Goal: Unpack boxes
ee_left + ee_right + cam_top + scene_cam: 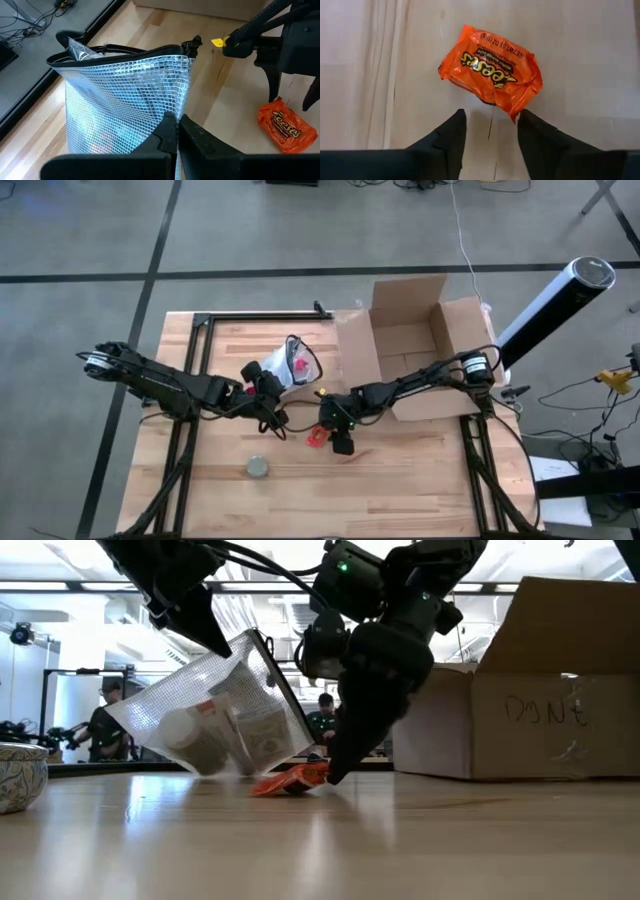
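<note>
The right gripper (490, 131) has fingers apart just short of the orange candy pack (491, 72); the slippery wrapper could slide out once gripped. The left gripper (177, 131) pinches the mesh pouch (125, 95).

The high camera looks straight down on the whole table (400, 500). The low camera sits at tabletop height, facing level across into the room. Each wrist camera looks closely past its own fingers. All four views share the orange Reese's packet (490, 72), at 8 o'clock from the cardboard box (420, 345).
</note>
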